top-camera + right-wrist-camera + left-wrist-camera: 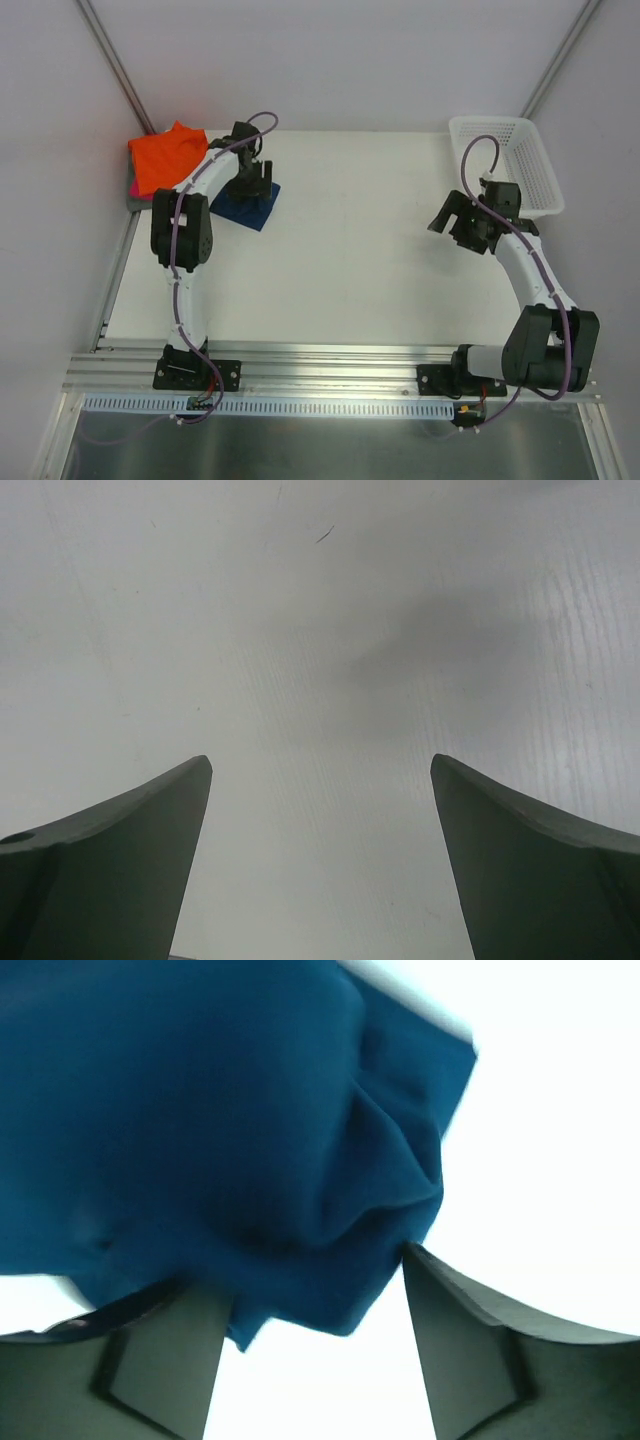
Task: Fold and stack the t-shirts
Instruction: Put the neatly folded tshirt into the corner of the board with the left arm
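Note:
The folded navy t-shirt [248, 206] lies on the white table just right of a stack at the far left corner. That stack has the orange t-shirt [165, 160] on top, with a pink edge [133, 186] and a grey edge [135, 203] showing under it. My left gripper [255, 180] is down on the navy t-shirt. In the left wrist view the left gripper [305, 1265] is open, and bunched navy cloth [200, 1110] reaches both fingertips. My right gripper [450, 225] hovers over bare table at the right; in its wrist view the right gripper [320, 760] is open and holds nothing.
A white lattice basket [490, 121] stands at the far right corner, just behind the right arm. Metal frame posts rise at both far corners. An aluminium rail runs along the near edge, where both arm bases are bolted.

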`<state>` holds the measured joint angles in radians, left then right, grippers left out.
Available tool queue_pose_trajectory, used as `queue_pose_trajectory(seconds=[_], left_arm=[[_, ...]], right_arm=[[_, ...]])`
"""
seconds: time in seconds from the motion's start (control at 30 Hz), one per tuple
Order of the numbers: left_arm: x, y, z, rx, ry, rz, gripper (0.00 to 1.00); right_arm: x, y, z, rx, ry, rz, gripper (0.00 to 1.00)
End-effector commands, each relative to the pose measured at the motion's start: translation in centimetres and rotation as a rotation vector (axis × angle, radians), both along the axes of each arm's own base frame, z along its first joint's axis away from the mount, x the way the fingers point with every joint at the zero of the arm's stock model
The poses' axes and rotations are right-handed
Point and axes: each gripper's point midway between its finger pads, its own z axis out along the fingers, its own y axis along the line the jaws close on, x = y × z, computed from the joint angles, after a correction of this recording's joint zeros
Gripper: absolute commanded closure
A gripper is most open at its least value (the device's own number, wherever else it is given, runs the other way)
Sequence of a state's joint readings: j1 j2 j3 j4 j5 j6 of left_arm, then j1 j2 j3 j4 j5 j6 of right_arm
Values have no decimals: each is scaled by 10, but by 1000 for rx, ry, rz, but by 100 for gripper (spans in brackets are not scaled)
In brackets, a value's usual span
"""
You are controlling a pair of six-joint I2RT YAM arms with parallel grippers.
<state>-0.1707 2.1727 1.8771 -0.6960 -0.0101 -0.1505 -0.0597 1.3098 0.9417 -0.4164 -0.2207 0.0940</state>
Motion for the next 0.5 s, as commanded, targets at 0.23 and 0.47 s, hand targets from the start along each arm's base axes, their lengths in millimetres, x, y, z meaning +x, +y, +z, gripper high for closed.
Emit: queue_pose_trajectory(seconds=[0.23, 0.47], left_arm=[[0, 17, 59, 50, -99, 36, 25], [20, 24, 110, 60, -234, 21, 25]], right_arm=[[-1, -11, 14, 39, -49, -64, 3], [2, -10, 15, 53, -52, -69, 3]])
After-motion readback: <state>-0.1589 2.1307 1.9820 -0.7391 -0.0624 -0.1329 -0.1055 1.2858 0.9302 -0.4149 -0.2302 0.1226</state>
